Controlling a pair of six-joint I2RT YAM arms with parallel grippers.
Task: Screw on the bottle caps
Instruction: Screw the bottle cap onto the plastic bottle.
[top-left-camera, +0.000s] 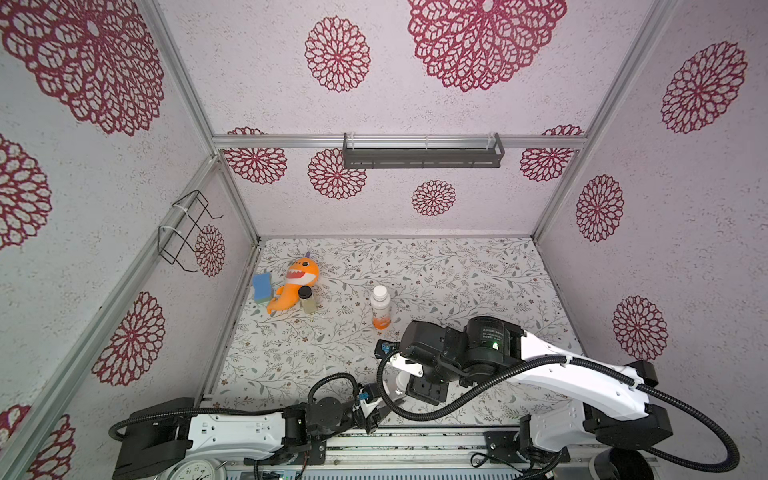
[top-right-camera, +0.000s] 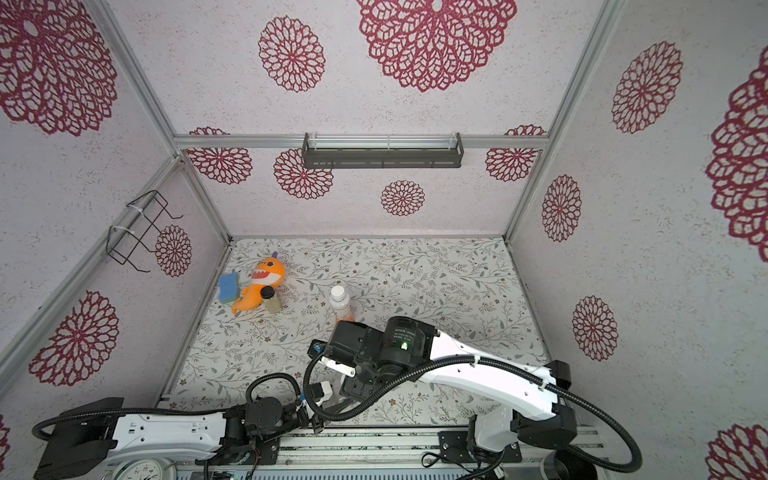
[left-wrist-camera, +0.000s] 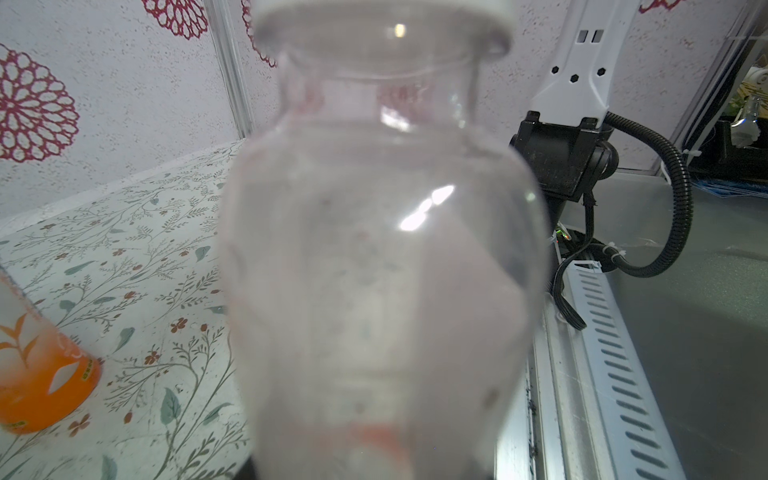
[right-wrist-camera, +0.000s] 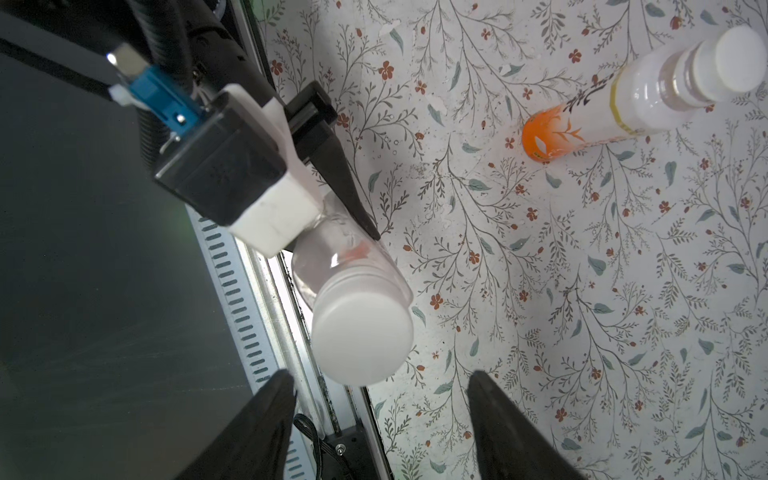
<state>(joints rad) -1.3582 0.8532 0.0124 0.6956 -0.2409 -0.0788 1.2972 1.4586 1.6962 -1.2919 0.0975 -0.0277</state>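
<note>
At the lower middle of both top views, close to the front rail of the table, the left gripper is clamped on the lower body of the clear bottle. A white cap sits on the bottle's neck; how far it is threaded cannot be told. The right gripper hangs over it with its jaws spread wide, one on each side of the cap and apart from it. The likeliest trouble, I judge, is an off-centre close: one finger meeting the cap first would push it askew and cross-thread it, or lever the thin bottle over in its low hold. Turning could also spin the smooth bottle in the left jaws instead of tightening the cap. A slip this near the rail could send the bottle off the table. The clear bottle looks empty, with only a small reddish mark low inside or behind it. The orange bottle stands alone at the centre of the top views with a second cap on it; its clear upper part shows no liquid. At centre left, the black-lidded jar beside the plush toy holds something pale, too small to identify.
</note>
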